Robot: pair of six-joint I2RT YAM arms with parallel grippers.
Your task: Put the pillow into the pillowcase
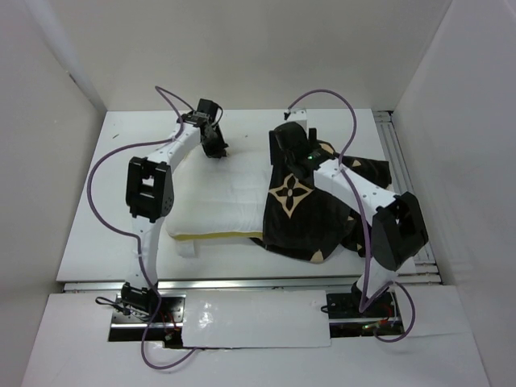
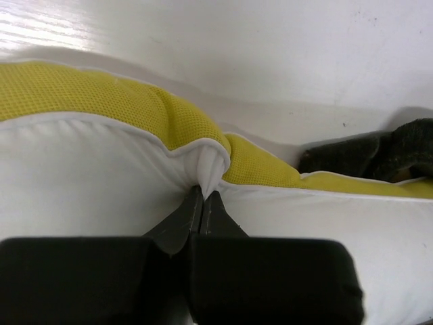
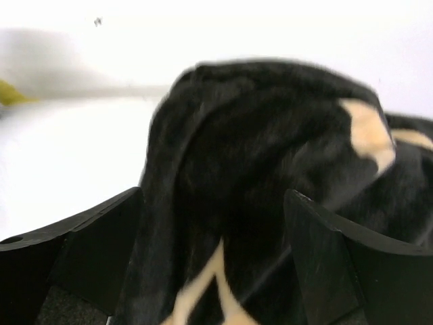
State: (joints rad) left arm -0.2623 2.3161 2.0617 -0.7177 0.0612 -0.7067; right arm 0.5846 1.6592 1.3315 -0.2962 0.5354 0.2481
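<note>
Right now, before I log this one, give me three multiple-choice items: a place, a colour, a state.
1. Where does the dark plush flower-printed pillowcase lie? A over the right end of the puffy white pillow; B over its left end; C apart from it.
2. The pillow's mesh edge band is: A red; B yellow; C blue.
3. The left gripper is: A open in the air; B shut on the pillowcase; C shut on the pillow.
Answers: 1 A, the top view shows it covering that end; 2 B, the left wrist view shows yellow mesh; 3 C, its jaws pinch a white fold at the seam.
</note>
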